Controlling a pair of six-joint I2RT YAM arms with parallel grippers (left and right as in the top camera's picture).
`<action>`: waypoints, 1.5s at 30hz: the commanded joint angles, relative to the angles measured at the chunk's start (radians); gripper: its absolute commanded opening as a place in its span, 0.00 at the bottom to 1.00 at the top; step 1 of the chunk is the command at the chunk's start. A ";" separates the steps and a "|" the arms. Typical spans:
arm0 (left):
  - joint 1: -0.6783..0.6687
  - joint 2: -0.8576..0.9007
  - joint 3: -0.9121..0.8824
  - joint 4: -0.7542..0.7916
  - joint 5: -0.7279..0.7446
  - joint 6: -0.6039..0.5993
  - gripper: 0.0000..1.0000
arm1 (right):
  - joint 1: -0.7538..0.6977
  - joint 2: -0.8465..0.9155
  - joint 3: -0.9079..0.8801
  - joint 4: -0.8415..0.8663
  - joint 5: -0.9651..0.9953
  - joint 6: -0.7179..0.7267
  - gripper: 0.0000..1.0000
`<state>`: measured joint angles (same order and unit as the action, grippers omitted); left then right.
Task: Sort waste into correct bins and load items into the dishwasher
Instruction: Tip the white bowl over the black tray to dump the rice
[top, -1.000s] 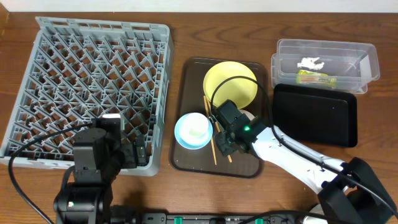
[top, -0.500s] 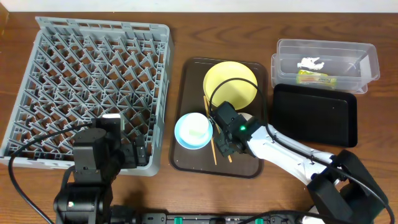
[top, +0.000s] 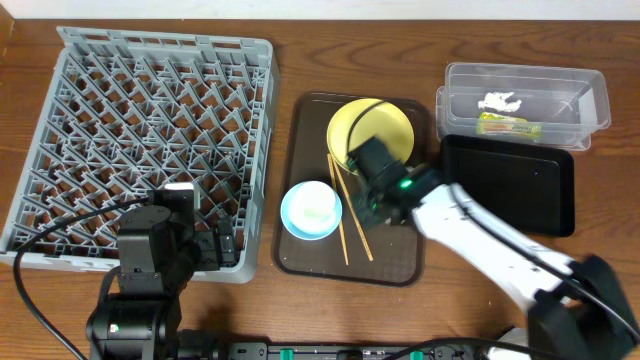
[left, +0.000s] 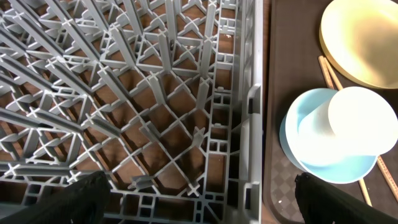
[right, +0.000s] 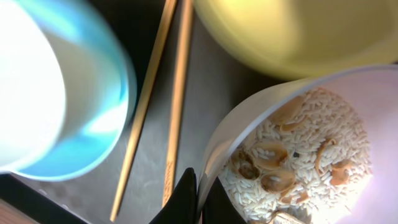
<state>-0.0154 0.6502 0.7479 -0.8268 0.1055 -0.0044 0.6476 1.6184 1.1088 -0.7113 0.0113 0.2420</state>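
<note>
My right gripper (right: 200, 186) is shut on the rim of the cream-white bowl (right: 367, 87), which holds rice and beige food bits (right: 273, 180). In the overhead view that gripper (top: 372, 188) hangs over the near edge of the yellow plate (top: 385, 125) and hides the bowl. The chopsticks (top: 350, 215) lie on the brown tray beside the light-blue bowl (top: 298, 215) with the white cup (top: 318, 205) in it. My left gripper (left: 199, 205) is open and empty over the near right corner of the dishwasher rack (top: 140, 130).
The brown serving tray (top: 300, 250) sits between the rack and the bins. At the back right, the clear tub (top: 560, 85) holds a white scrap (top: 498, 101) and a snack wrapper (top: 505, 125). The black tray (top: 510, 185) lies in front of it.
My right gripper closed on the bowl's rim and carried it back towards the yellow plate, uncovering the chopsticks. The left arm has not moved.
</note>
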 joint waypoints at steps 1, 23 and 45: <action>-0.003 -0.003 0.022 0.001 0.006 -0.016 0.97 | -0.101 -0.088 0.058 -0.007 -0.046 0.015 0.01; -0.003 -0.003 0.022 0.001 0.006 -0.016 0.97 | -0.753 -0.073 -0.118 0.153 -0.851 0.028 0.01; -0.003 -0.003 0.022 0.002 0.006 -0.016 0.97 | -1.125 -0.073 -0.299 0.390 -1.356 0.123 0.01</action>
<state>-0.0154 0.6502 0.7479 -0.8268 0.1055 -0.0044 -0.4519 1.5440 0.8158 -0.3241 -1.2465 0.3344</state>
